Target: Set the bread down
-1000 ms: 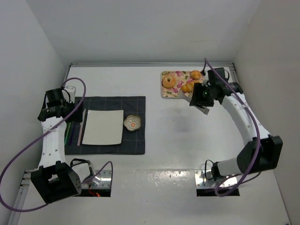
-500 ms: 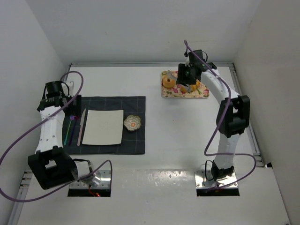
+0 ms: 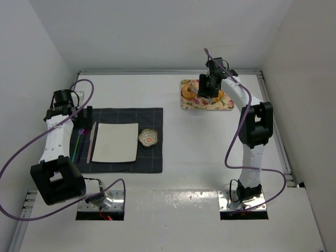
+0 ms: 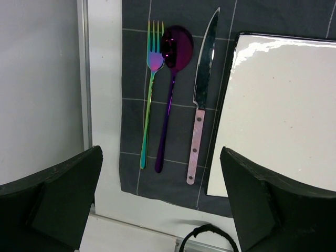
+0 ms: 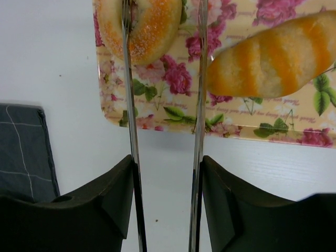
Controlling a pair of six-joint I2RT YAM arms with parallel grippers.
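The ring-shaped bagel point(image 3: 188, 91) point(image 5: 152, 23) and the ridged roll point(image 5: 273, 55) lie on a floral tray point(image 3: 227, 105) point(image 5: 173, 113) at the back right. The small bun is hidden under my right arm. My right gripper point(image 3: 209, 88) point(image 5: 167, 168) is part open, holding metal tongs point(image 5: 200, 79). The two blades stand apart, the left one crossing the bagel, the right one running between bagel and roll. My left gripper point(image 3: 81, 113) point(image 4: 160, 157) is open and empty above the cutlery at the left.
A dark checked placemat point(image 3: 152, 116) point(image 4: 178, 178) holds a white rectangular plate point(image 3: 115, 142) point(image 4: 283, 105), a small floral dish point(image 3: 148, 137), and a fork point(image 4: 149, 100), spoon point(image 4: 172, 79) and knife point(image 4: 202, 100). Walls close in the left, back and right.
My right arm has swung from beside the tray's right front to over the tray, bringing the tongs down around the bagel. My left arm has shifted slightly back.
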